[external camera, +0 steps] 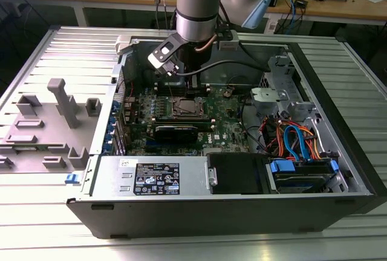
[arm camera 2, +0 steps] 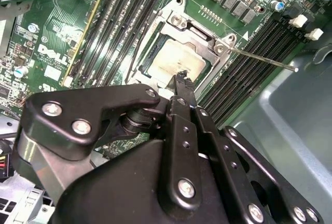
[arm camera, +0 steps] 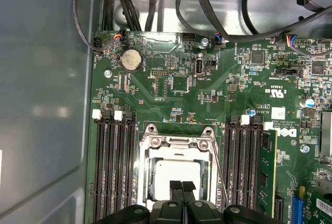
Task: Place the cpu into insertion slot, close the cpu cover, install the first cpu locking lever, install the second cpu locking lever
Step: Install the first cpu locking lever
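The cpu (arm camera: 171,171) lies flat in the insertion slot (arm camera: 147,182), its pale metal top showing through the cut-out of the cpu cover (arm camera: 176,149), which lies down over it. In the second wrist view the cpu (arm camera 2: 168,60) sits under the same cover (arm camera 2: 199,33). A thin locking lever (arm camera 2: 262,58) sticks out from a socket corner over the memory slots; it runs beside the socket (arm camera: 220,175). My gripper (arm camera: 181,186) hangs just above the socket's edge with its fingertips pressed together and nothing between them. From outside, the gripper (external camera: 190,93) is over the socket (external camera: 184,109).
Long black memory slots (arm camera: 111,167) flank the socket on both sides. Cables (arm camera: 129,6) run along the case wall beyond the board. A black card (external camera: 175,131), the power supply (external camera: 154,176) and a drive bay with coloured cables (external camera: 296,140) stand in the case.
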